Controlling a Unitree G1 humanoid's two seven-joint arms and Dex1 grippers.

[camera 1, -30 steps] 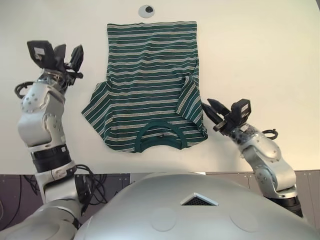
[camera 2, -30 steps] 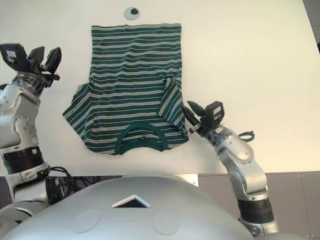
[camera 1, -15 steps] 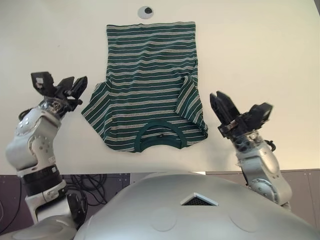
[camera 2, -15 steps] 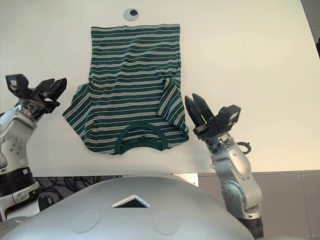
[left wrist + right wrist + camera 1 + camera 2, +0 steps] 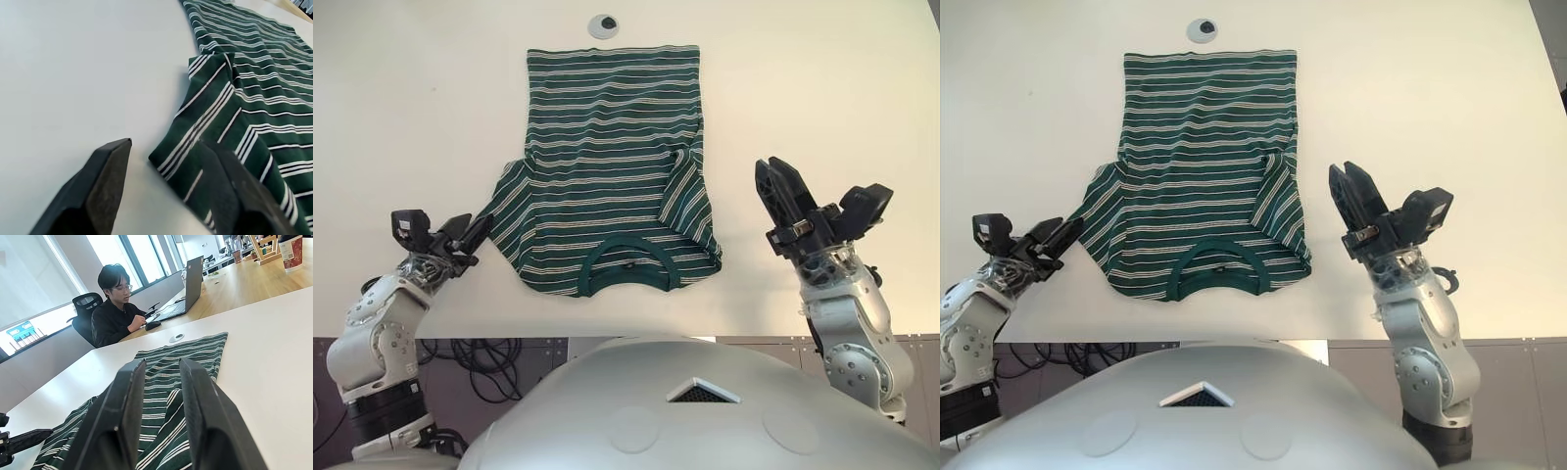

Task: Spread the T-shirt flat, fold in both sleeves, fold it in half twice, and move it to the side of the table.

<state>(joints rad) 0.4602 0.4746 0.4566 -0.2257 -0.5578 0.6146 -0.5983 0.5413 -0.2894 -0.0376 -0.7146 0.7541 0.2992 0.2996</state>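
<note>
A green T-shirt with white stripes [image 5: 607, 166] lies flat on the white table [image 5: 822, 78], collar toward me and hem at the far side. Its right sleeve [image 5: 683, 201] is folded in over the body. The left sleeve [image 5: 504, 211] still spreads outward. My left gripper [image 5: 475, 230] is low at that sleeve's outer edge and open. In the left wrist view the sleeve's corner [image 5: 190, 147] lies between the fingers [image 5: 105, 186]. My right gripper [image 5: 771, 171] is raised to the right of the shirt, open and holding nothing.
A small round grey port [image 5: 602, 24] sits in the table just beyond the hem. The table's near edge [image 5: 754, 336] runs close below the collar. Bare tabletop stretches to the left and right of the shirt.
My left gripper has come down from a raised spot left of the shirt to the left sleeve's edge. My right gripper has lifted and drawn back rightward from the folded right sleeve.
</note>
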